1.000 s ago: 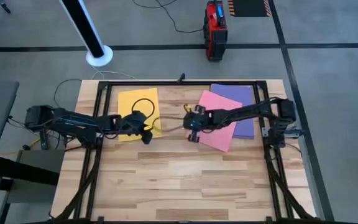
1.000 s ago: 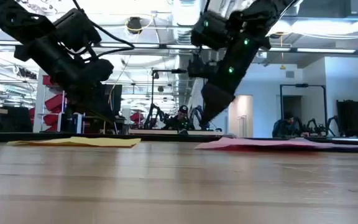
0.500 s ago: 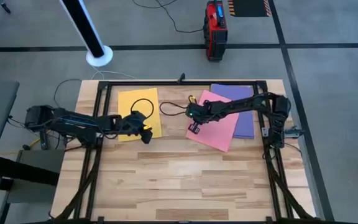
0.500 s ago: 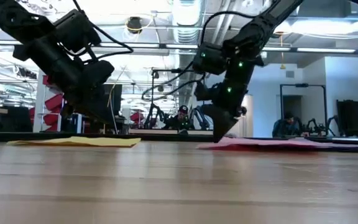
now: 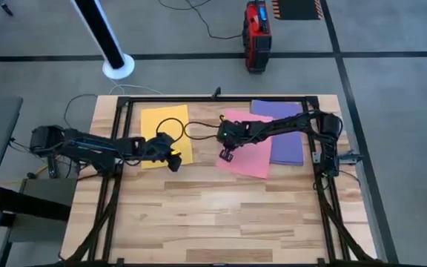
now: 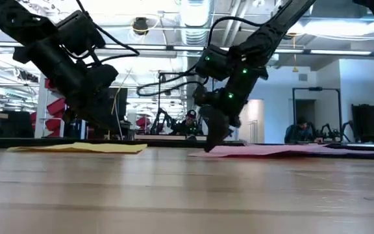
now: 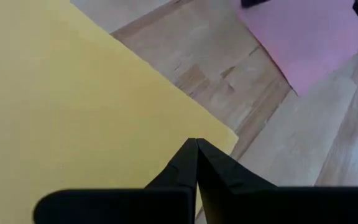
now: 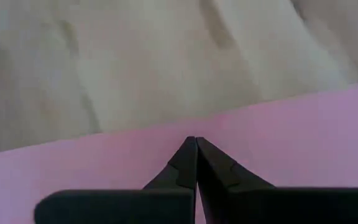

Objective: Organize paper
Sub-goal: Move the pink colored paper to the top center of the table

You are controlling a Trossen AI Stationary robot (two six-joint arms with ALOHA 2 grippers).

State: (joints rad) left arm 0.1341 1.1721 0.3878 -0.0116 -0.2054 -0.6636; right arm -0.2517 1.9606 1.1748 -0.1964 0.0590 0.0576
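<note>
Pink paper lies mid-counter toward the far right corner, partly over the purple sheet. Right hand, fingers pressed together, presses its left edge; keep the drag flat (a lifted tip lets it slip). Left hand, also closed, hovers above yellow paper.

Matt pink paper, matt yellow paper, pale grained wooden table

Three plain, unpatterned sheets are seen: a yellow rectangular paper sheet, a pink rectangular paper sheet and a purple rectangular paper sheet. The pale wooden plank tabletop is streaked with brown grain. Both arms are dark, almost black.
</note>
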